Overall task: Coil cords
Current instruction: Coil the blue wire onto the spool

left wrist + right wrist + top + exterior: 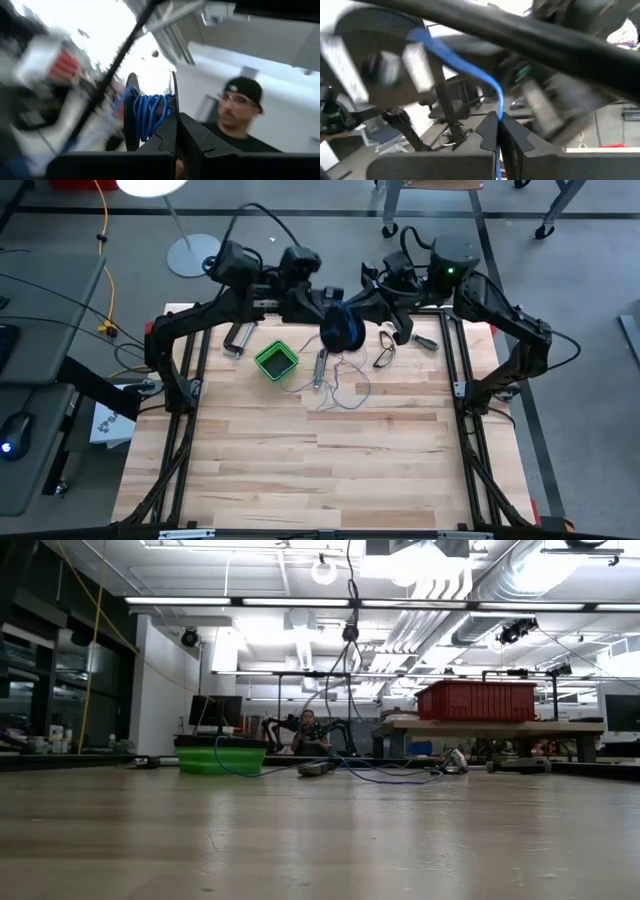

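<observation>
Left tool [176, 131] grips spool [148, 112]; right tool [498, 129] pinches wire [465, 62]

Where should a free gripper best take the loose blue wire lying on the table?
Probably at the loops of the blue wire beside the green box, coming straight down from above: it lies flat and string-thin on the table, so only a top pinch fits.

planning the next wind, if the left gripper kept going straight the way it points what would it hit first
Likely the round dark spool wound with thin blue wire, just past the left gripper and its shut jaws; whether they already touch is unclear.
</observation>
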Action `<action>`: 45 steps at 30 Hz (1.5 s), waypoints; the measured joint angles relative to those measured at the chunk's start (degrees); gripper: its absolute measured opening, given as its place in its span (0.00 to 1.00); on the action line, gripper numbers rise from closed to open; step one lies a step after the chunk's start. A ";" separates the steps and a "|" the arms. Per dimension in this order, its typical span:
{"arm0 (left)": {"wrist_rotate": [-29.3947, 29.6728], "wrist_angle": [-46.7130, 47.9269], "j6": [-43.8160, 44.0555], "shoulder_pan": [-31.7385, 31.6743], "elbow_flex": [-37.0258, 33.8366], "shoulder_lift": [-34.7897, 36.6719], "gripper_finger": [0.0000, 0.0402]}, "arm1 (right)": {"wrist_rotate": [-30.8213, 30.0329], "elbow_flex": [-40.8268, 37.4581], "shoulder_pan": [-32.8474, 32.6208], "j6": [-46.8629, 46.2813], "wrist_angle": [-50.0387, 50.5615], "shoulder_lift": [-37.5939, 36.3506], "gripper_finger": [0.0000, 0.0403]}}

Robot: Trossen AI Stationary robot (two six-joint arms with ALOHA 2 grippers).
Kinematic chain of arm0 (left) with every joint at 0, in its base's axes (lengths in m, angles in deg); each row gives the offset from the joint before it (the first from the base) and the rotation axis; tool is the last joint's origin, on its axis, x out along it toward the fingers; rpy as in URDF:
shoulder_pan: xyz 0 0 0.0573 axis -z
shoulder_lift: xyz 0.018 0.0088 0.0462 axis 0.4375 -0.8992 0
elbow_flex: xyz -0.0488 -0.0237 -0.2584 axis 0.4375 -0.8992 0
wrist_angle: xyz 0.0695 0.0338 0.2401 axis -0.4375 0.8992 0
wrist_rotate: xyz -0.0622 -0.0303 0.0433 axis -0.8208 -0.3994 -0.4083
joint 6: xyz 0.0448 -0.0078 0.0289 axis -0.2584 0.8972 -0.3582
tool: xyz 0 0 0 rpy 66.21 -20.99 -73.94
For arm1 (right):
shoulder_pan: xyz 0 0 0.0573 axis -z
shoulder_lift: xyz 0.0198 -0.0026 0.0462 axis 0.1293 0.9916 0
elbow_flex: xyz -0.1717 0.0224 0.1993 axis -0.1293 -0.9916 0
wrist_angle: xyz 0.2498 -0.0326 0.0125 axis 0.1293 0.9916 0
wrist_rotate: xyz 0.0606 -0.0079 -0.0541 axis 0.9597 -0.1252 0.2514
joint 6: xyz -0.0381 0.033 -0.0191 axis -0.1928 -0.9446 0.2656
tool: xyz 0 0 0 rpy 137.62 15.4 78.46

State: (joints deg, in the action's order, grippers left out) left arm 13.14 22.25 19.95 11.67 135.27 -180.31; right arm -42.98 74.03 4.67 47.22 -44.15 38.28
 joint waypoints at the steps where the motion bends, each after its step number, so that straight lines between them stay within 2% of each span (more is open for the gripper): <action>1: 1.48 -0.32 -1.54 -0.28 0.00 0.00 0.00 | 0.03 0.01 -0.29 -0.05 -0.26 0.31 0.00; 7: 8.74 -2.79 -8.04 -1.53 0.00 -0.02 0.00 | -0.32 -0.01 -1.63 -0.55 -2.35 1.63 0.00; 12: 11.88 -2.84 -12.61 -2.37 0.00 -0.02 0.00 | -1.15 -0.01 -1.60 -1.02 -2.81 1.95 0.00; 19: 10.55 -2.46 -10.08 -7.05 -0.04 0.63 0.00 | -1.33 0.01 -1.53 -1.23 -0.93 1.01 0.00; 23: 8.78 -2.29 -9.95 -9.85 -0.04 2.45 0.00 | -7.28 0.11 -1.55 -2.91 0.05 0.13 0.02; 28: 10.70 -2.87 -11.73 -12.40 0.11 4.02 0.00 | -9.91 -0.05 -1.60 -2.39 2.24 0.00 0.15; 36: 13.26 -2.55 -12.37 -14.00 0.07 4.19 0.00 | -19.59 -0.04 -1.60 5.34 3.81 0.17 0.44; 41: 13.15 -2.36 -12.49 -13.84 0.07 4.18 0.00 | -25.23 -0.04 -1.60 10.99 3.48 0.14 0.48; 45: 14.21 -2.47 -13.54 -13.88 0.07 4.17 0.00 | -26.36 -0.04 -1.60 11.77 2.85 0.53 0.48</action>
State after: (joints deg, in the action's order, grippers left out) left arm 27.35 19.77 6.42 -2.21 135.33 -176.13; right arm -69.34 74.00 3.07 58.98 -41.30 38.80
